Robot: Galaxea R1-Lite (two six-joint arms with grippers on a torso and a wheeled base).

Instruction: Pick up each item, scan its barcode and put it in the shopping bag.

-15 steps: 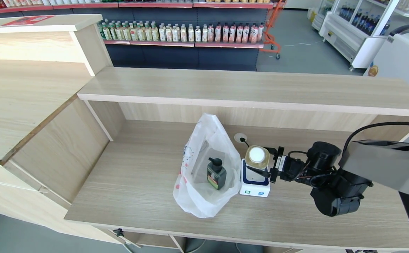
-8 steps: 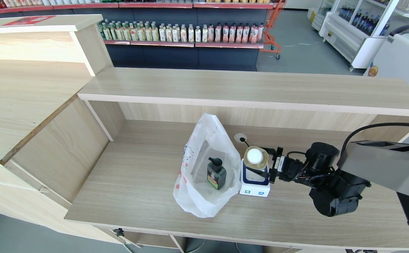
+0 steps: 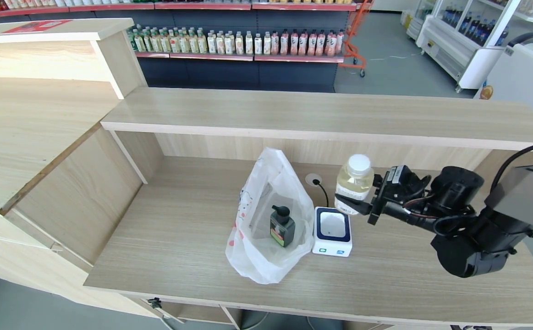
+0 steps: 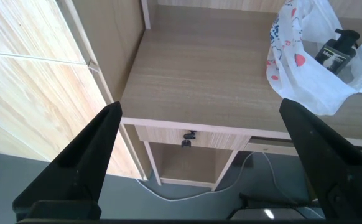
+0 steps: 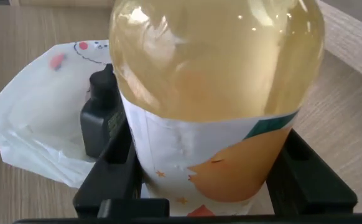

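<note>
My right gripper is shut on a clear bottle of yellow liquid with a white cap, held upright in the air above and behind the white-and-blue barcode scanner. In the right wrist view the bottle stands between the two black fingers. The white plastic shopping bag stands open left of the scanner, with a dark pump bottle inside it. My left gripper hangs open off the counter's front left, over the floor; the bag and pump bottle lie far from it.
The wooden counter has a raised back ledge and a side wall on the left. A cable runs from the scanner to a hole in the counter. Shop shelves with drinks stand behind.
My right gripper has lifted the bottle up off the scanner and carried it back and to the right. The scanner's top is now uncovered.
</note>
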